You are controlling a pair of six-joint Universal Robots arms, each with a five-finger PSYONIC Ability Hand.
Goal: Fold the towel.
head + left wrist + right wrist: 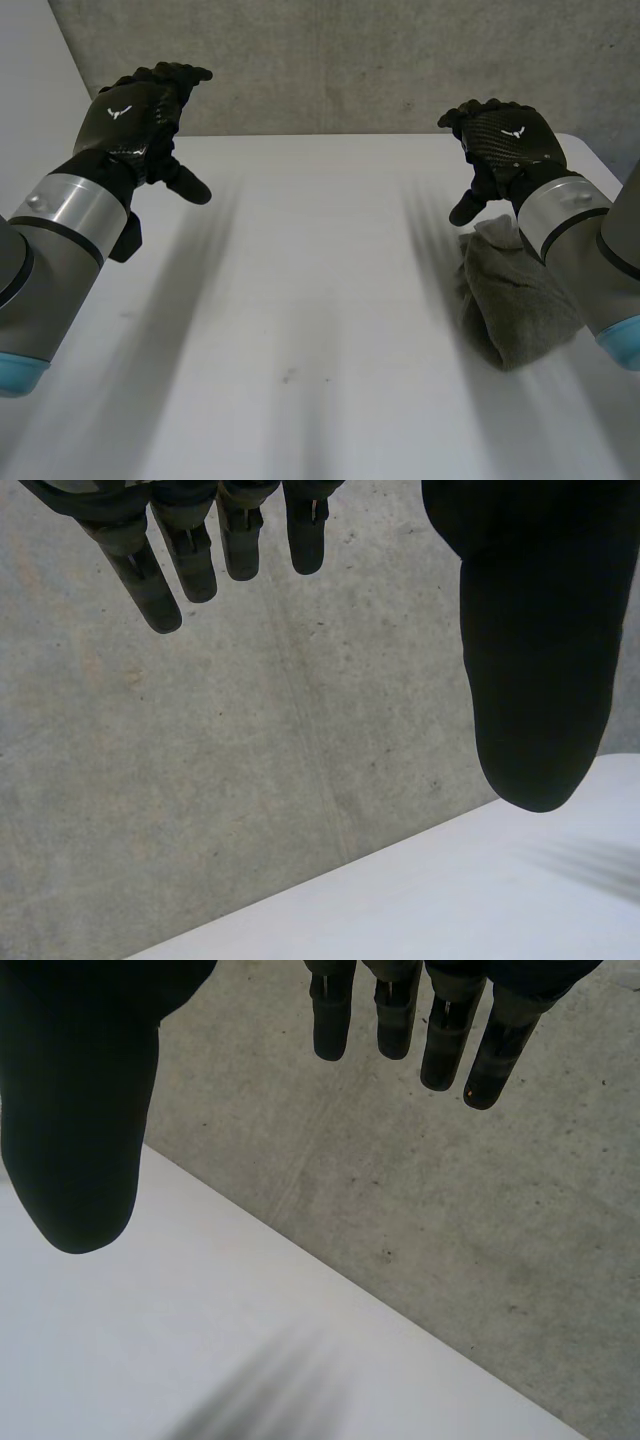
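In the head view the left hand [135, 115] hangs in the upper left of the frame, above the white table [300, 300], and is open: its fingers are loose and its thumb juts out toward the middle. A small white winged emblem [119, 112] is printed on its back. The right hand [505, 140] sits in the upper right, also open, with its thumb pointing down and inward; it bears a matching mark [516, 131].

The towel [515, 310], grey-green, lies bunched in a thick lump at the right side of the frame, partly under the right arm [575, 215] and apart from both hands.

In the left wrist view the fingers [150, 580] are straight and the thumb [535, 650] stands well apart from them, against a grey concrete wall [250, 780]. In the right wrist view the fingers [440, 1040] and thumb [80, 1130] are spread the same way.
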